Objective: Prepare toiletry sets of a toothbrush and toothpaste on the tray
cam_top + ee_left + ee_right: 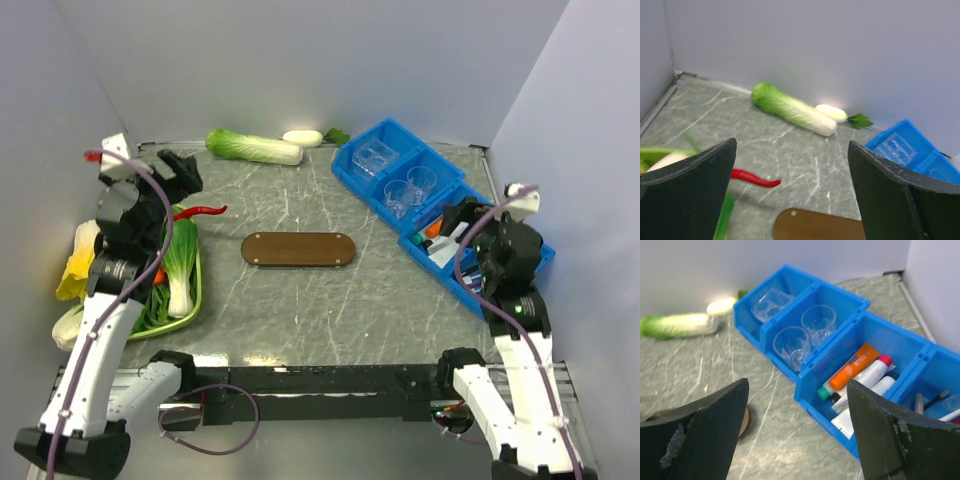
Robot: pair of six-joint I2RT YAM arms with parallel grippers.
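Observation:
The dark-brown wooden tray (298, 249) lies bare at the middle of the table; its end also shows in the left wrist view (815, 227). An orange toothpaste (857, 365) tube lies among white tubes in a blue bin (440, 262) at the right. The bin beside it, at the frame's edge, holds a white toothbrush (951, 415) handle. My right gripper (797, 384) hovers open above the front of the toothpaste bin, nothing between its fingers. My left gripper (792, 145) is open and empty, raised over the table's left side (180, 172).
Further blue bins hold two clear cups (802, 332) and clear plastic pieces (375, 155). A napa cabbage (252, 146) and a white radish (302, 138) lie by the back wall. A red chili (203, 212) juts out over the rim of the green dish (196, 290) of vegetables at the left. Walls stand close on three sides.

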